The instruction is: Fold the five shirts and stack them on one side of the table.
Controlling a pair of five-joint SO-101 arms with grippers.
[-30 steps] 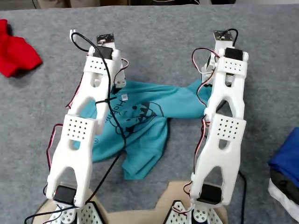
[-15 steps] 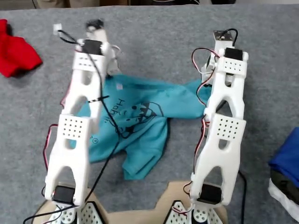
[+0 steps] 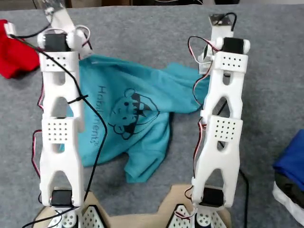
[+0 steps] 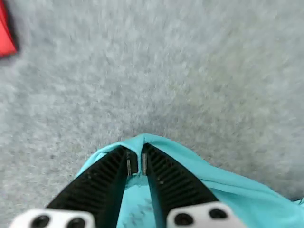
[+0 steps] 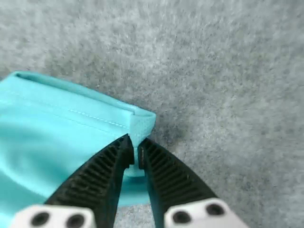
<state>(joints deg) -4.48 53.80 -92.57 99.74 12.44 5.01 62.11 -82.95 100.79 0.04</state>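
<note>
A teal shirt [image 3: 128,114] with a dark bear print lies spread between the two arms on the grey table. My left gripper [image 4: 136,161] is shut on the shirt's edge [image 4: 142,142] at the far left, near the red shirt [image 3: 16,54]. My right gripper [image 5: 134,151] is shut on a hemmed corner of the teal shirt [image 5: 71,128] at the far right. In the high view the left arm's wrist [image 3: 57,40] and the right arm's wrist [image 3: 228,47] hold the cloth stretched between them.
A red shirt [image 4: 5,33] is bunched at the table's far left. Folded blue, dark and white cloth [image 3: 290,175] lies at the right edge. Grey felt [image 3: 152,28] stretches beyond the grippers. A tan board [image 3: 166,209] lies between the arm bases.
The left arm has swung far to the left and away from the bases, pulling the teal shirt open and wider. The right arm has shifted slightly farther out with its corner.
</note>
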